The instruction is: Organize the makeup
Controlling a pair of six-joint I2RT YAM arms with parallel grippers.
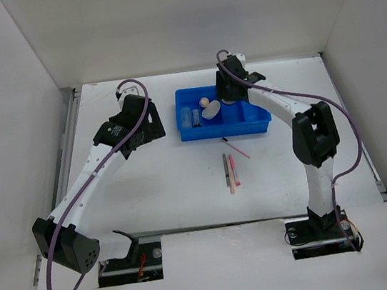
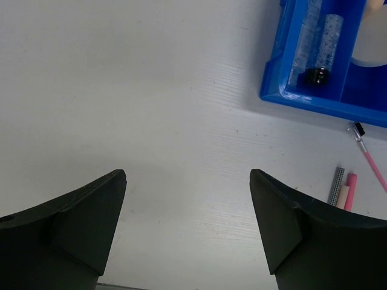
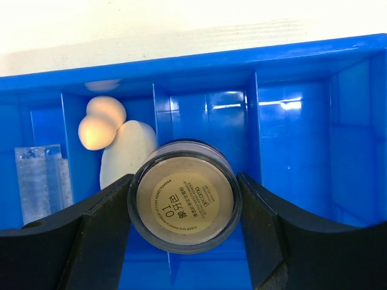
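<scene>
Over the far left part of the table the left gripper (image 2: 187, 175) hangs wide apart and empty, and by the far edge the right gripper (image 3: 184, 177) pinches the round beige plastic compact (image 3: 184, 202), likely hard, light and slippery, by its sides above the blue plastic tray (image 3: 242, 60).

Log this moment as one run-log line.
right fingers: shut on compact over blue tray | left fingers: open, empty, above table | tray holds sponge, puff, clear tube | pencils on table outside tray
</scene>
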